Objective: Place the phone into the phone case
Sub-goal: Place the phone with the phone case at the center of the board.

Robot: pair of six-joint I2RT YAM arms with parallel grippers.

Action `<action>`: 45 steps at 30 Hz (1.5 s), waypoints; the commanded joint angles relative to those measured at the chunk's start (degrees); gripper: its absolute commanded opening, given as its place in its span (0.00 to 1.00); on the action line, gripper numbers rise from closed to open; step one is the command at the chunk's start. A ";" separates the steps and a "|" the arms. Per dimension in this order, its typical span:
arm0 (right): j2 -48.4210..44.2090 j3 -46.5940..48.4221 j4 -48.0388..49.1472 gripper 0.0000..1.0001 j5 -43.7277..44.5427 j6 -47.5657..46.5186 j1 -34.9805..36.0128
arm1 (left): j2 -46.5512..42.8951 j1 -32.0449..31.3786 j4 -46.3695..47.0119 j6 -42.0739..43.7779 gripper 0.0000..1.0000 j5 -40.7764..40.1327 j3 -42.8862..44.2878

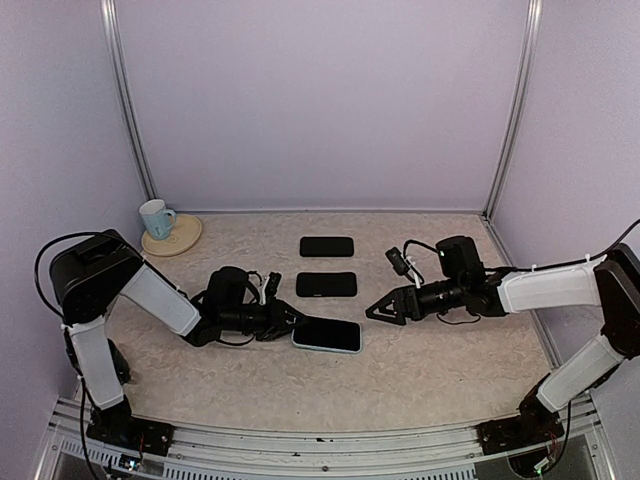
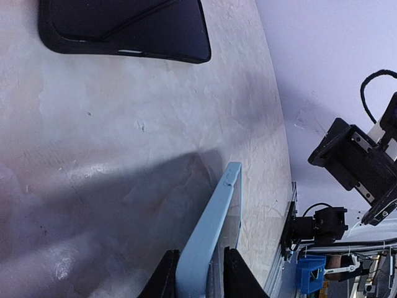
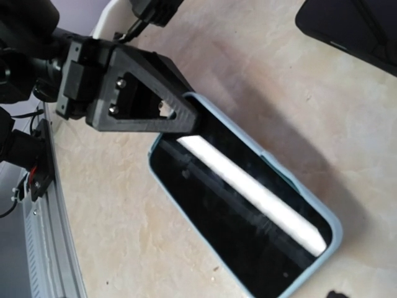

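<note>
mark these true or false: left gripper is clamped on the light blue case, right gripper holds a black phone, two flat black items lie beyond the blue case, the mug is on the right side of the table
1. The left gripper is clamped on the light blue case. True.
2. The right gripper holds a black phone. False: it is open and holds nothing, pointing at the case's right end.
3. Two flat black items lie beyond the blue case. True: one just behind it, another further back, both flat on the table.
4. The mug is on the right side of the table. False: it stands at the far left, on a round coaster.
</note>
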 commanded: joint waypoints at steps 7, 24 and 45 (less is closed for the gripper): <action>0.88 -0.31 0.88 0.87 0.53 0.09 -0.47 | 0.47 0.65 0.99 1.09 0.32 -1.20 0.67; 1.47 -0.83 1.76 0.87 0.12 0.50 -0.47 | -2.98 0.49 -8.37 4.25 0.66 -6.21 2.26; 0.27 -0.39 -1.51 0.95 3.90 -1.86 -0.47 | -13.09 -0.84 -19.54 8.76 0.99 -17.86 1.25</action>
